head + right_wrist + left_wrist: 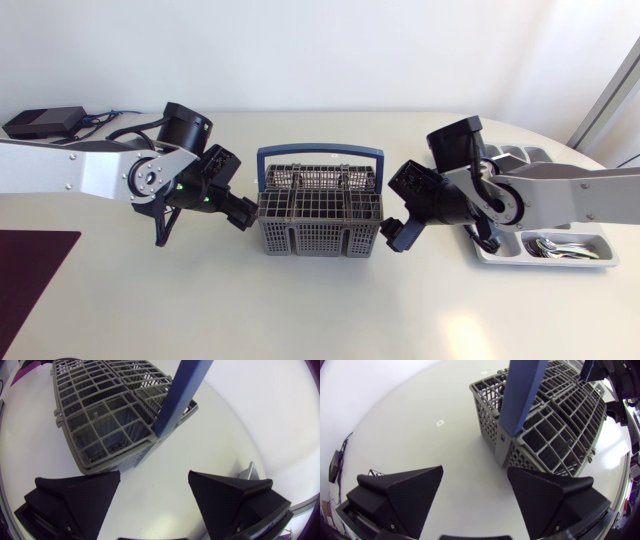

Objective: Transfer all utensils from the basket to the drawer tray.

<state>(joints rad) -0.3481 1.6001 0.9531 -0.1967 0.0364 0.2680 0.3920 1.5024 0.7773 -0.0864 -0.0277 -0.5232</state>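
Note:
A grey mesh basket [320,215] with a blue handle [320,153] stands at the table's middle. No utensil shows in its open cells. My left gripper [240,213] is open at the basket's left wall; in the left wrist view its fingers [475,495] stand apart over bare table, just short of the basket [555,420]. My right gripper [393,235] is open at the basket's right wall, with the basket [105,415] just ahead of its fingers [154,495]. The drawer tray [545,262] lies at the right with spoons [560,246] in its near compartment.
A black box [45,122] with cables lies at the back left. A dark purple mat [30,270] covers the front left corner. A corner of the tray [250,471] shows beside my right gripper.

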